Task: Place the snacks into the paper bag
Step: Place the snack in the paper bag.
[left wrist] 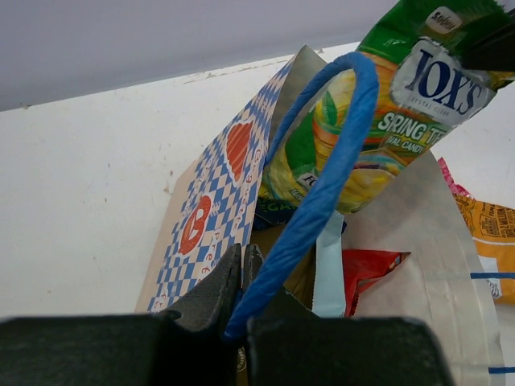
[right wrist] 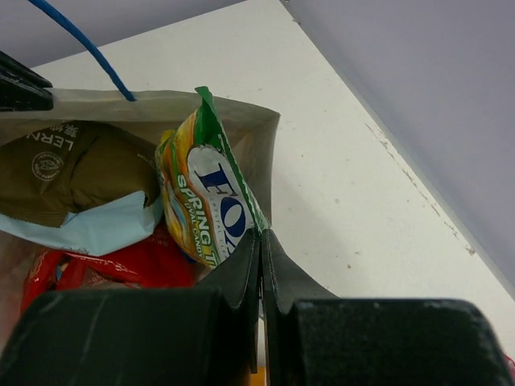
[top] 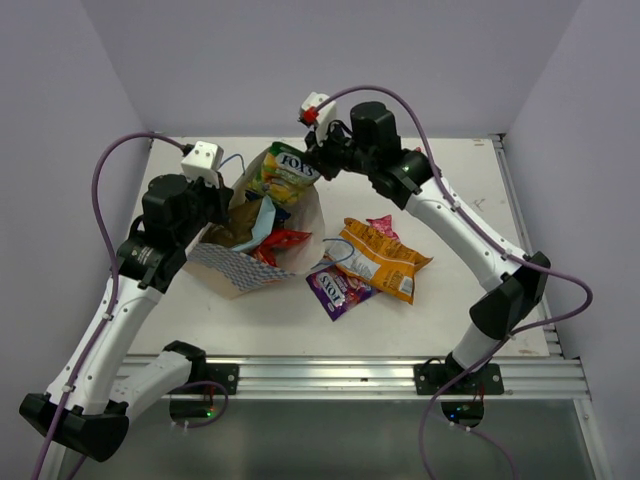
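The paper bag (top: 240, 268) lies tilted at the table's middle left, its mouth facing up and right. My left gripper (top: 226, 194) (left wrist: 241, 265) is shut on the bag's rim beside the blue cord handle (left wrist: 322, 185). My right gripper (top: 316, 160) (right wrist: 261, 237) is shut on the edge of a yellow-green candy pack (top: 280, 172) (right wrist: 205, 201), which hangs over the bag's mouth. Inside the bag lie a red bag (top: 282, 241) (right wrist: 121, 265) and a light-blue bag (top: 262, 222) (right wrist: 96, 229).
To the right of the bag, an orange chip bag (top: 385, 262), a purple pack (top: 338, 291) and a small pink pack (top: 381, 227) lie on the white table (top: 470, 200). Purple walls close in the back and both sides.
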`<control>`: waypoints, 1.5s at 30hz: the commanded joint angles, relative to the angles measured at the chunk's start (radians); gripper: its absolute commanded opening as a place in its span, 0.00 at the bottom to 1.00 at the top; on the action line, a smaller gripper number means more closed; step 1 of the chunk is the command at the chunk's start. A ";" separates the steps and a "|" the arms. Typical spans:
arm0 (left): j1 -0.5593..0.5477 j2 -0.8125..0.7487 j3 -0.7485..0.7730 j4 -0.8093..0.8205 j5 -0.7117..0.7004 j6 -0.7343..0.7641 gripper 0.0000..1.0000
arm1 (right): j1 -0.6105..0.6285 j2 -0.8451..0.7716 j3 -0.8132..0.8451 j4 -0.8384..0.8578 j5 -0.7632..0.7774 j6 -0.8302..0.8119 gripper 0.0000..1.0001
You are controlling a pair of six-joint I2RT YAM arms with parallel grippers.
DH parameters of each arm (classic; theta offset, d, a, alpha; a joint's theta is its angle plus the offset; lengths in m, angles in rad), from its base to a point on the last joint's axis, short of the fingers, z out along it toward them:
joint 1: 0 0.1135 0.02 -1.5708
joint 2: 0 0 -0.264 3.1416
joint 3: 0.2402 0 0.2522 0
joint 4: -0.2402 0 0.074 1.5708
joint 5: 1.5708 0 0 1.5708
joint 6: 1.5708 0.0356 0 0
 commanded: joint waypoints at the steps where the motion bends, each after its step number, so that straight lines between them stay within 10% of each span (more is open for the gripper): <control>1: 0.001 -0.011 0.003 0.019 0.011 -0.008 0.00 | 0.051 -0.002 -0.006 0.124 0.097 0.022 0.00; 31: 0.001 -0.014 0.005 0.015 0.012 -0.009 0.00 | 0.267 -0.105 -0.560 1.073 0.678 -0.342 0.00; 45: 0.001 -0.017 0.019 -0.001 0.020 -0.014 0.00 | 0.415 0.024 -0.613 1.042 0.686 -0.411 0.00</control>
